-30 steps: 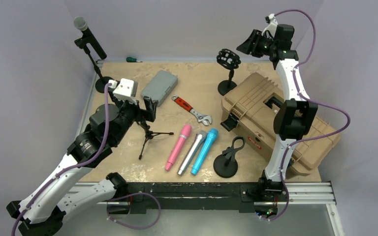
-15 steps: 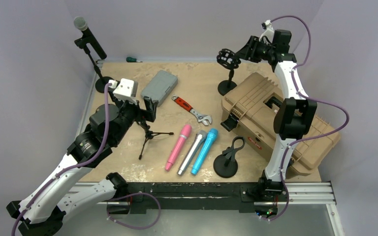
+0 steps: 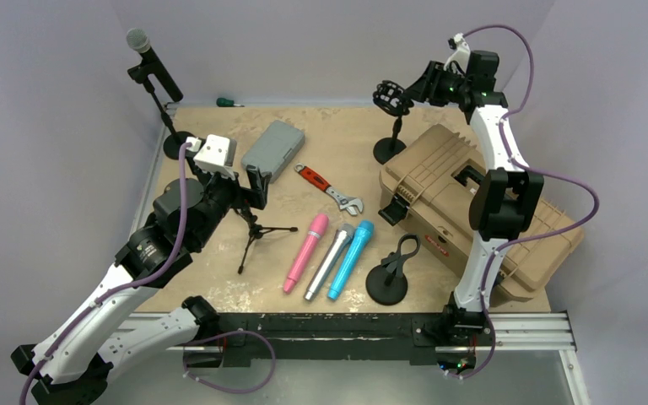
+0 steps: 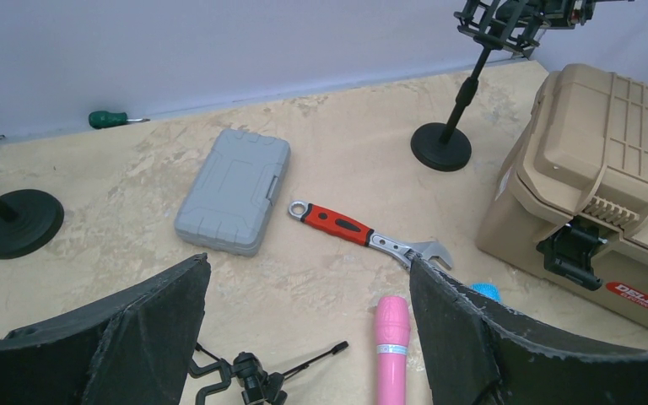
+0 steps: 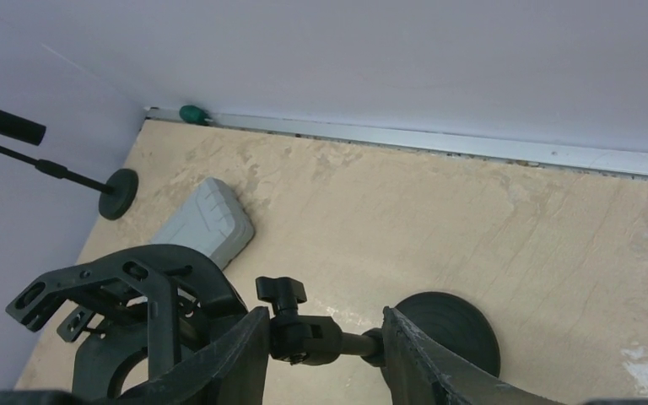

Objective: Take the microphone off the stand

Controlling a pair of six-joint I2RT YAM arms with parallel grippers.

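We count four microphones. The black microphone [image 3: 153, 63], with a grey mesh head, sits clipped in the tall stand [image 3: 167, 114] at the far left corner, tilted with its head uppermost. The other three lie close together, side by side, near the front middle of the table [image 3: 219, 278]: a pink microphone [image 3: 305, 251], a silver microphone [image 3: 329, 261] and a blue microphone [image 3: 351, 258].

We count four stands too. Besides the tall stand there is a shock-mount stand [image 3: 391, 101] at the far side, just beside the tan toolbox [image 3: 464, 202]. A small tripod [image 3: 257, 229] is left of the pink microphone, and a round-base clip stand [image 3: 388, 283] is near the front, right of the blue one.

There is one each of the rest: a grey case [image 3: 272, 150], a red-handled wrench [image 3: 329, 189] and a green screwdriver [image 3: 228, 102] against the far wall.

Of the two grippers, the left gripper [image 4: 308, 278] hangs above the small tripod with its jaws spread wide, holding nothing. The right gripper [image 5: 325, 354] is at the shock-mount stand, its jaws apart on either side of the knobbed joint under the mount. We cannot tell whether they touch it. Both grippers are well apart from the black microphone
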